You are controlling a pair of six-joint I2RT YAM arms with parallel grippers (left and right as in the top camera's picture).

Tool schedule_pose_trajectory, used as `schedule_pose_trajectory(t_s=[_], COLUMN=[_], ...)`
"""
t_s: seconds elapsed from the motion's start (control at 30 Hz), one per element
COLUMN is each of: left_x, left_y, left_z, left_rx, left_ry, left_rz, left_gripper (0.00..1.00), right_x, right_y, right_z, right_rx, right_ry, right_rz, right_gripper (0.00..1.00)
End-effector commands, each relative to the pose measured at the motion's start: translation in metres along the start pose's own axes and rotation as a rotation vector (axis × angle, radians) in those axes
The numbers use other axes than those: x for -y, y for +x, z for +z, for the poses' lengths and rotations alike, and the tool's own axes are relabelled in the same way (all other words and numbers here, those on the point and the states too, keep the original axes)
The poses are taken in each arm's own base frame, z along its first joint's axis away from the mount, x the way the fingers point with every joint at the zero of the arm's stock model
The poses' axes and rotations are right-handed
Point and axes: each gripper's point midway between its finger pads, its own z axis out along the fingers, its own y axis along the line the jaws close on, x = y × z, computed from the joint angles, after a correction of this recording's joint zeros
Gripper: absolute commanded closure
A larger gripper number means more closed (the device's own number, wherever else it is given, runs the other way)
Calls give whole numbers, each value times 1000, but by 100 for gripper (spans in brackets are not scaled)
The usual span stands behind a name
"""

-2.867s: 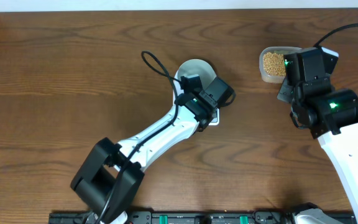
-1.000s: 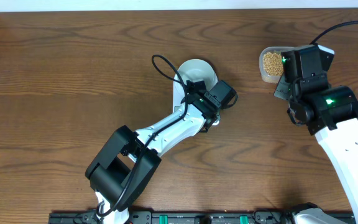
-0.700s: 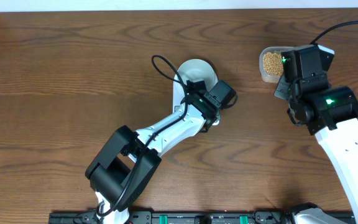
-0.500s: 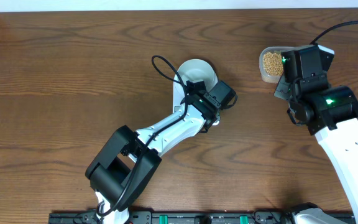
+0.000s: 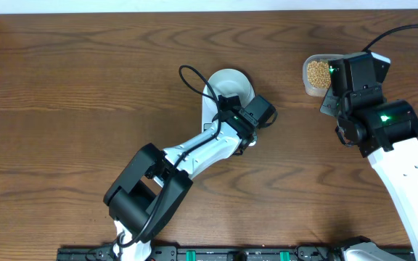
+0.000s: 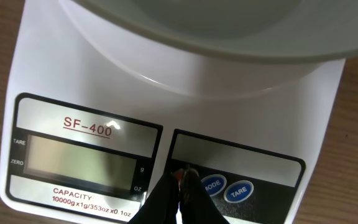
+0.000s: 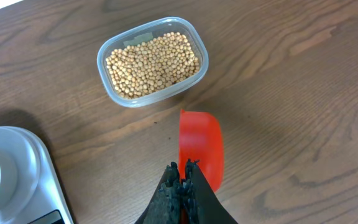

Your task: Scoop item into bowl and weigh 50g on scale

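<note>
Scale: flat and white, lying on the brown wooden table. It is marked "SF-400", and its grey display faces the left wrist camera. I cannot make out a reading on it.

Bowl: pale and round, sitting on the scale's platform. Its rim overhangs the body on the display side.

Left hand: clenched, fingers pressed together and holding nothing. The tips are down at the scale's button panel, right of the display, over a small spot of red. They look to be touching it, but I cannot be sure. Two blue buttons marked MODE and TARE sit just beside the fingertips, on the side away from the display.

Tub: clear plastic with rounded corners, on the table well apart from the scale. From overhead it lies out past the scale's right side.

Beans: small, round and tan-yellow, heaped loose inside the tub. Every bean I can see is in there.

Right hand: fingers closed tight on a red scoop, gripping it at its near end. The scoop is seen edge-on, so I cannot tell what is inside it. It hangs over bare table near the tub and apart from the scale. A corner of the scale shows at the lower left of the right wrist view.
</note>
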Motion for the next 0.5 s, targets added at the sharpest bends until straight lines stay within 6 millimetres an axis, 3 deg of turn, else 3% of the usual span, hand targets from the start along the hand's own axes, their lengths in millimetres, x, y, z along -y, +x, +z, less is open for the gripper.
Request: schedule_pose_trajectory(t_s=[0.0,0.47], left_x=[-5,-6], left_y=[6,7], left_z=[8,13], left_rx=[-11,-8], left_ry=[-26,-35], left_rz=[1,3], left_gripper=[93,93], right_x=[2,2], right_y=[2,2], right_z=[4,4], right_rx=[-6,-5], right_ry=[12,12], right_rz=[-8,-7], right_gripper=[99,99])
